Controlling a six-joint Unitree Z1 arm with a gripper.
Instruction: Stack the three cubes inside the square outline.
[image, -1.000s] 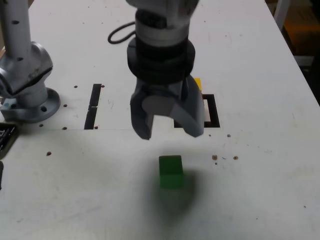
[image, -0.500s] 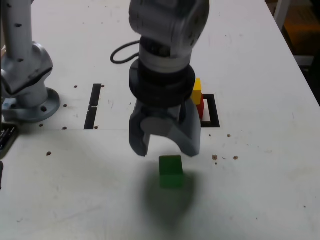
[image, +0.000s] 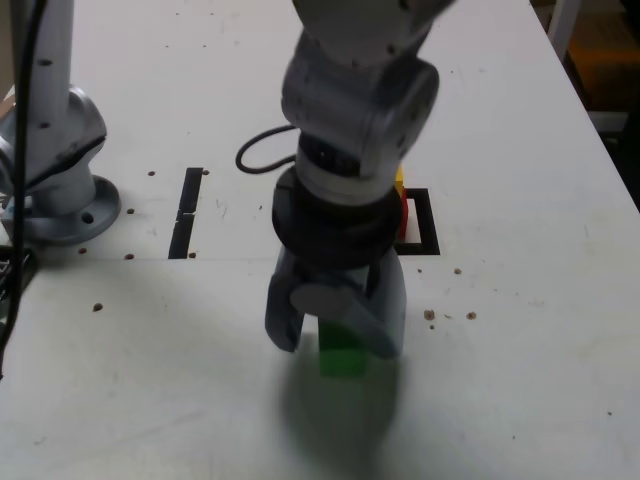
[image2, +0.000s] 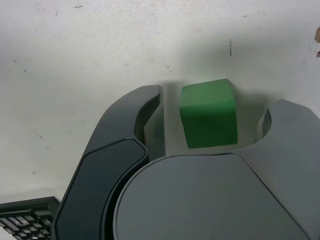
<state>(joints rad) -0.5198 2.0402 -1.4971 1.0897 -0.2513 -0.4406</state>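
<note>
White table (image: 520, 400), scuffed and speckled, black strip marks (image: 187, 212) at the exterior view's left by the arm's grey base (image: 55, 150). The gripper (image: 335, 340) has dropped since a second ago, jaws apart now straddling the green cube (image2: 208, 113), gaps either side. Farther back, yellow cube (image: 400, 181) sits on red cube (image: 404, 215) inside the square outline (image: 428, 232).

A robot lab or workshop: a white bench (image: 520, 400) with tape marks (image: 186, 212), a bolted arm base (image: 60, 205) and cable (image: 262, 155).
</note>
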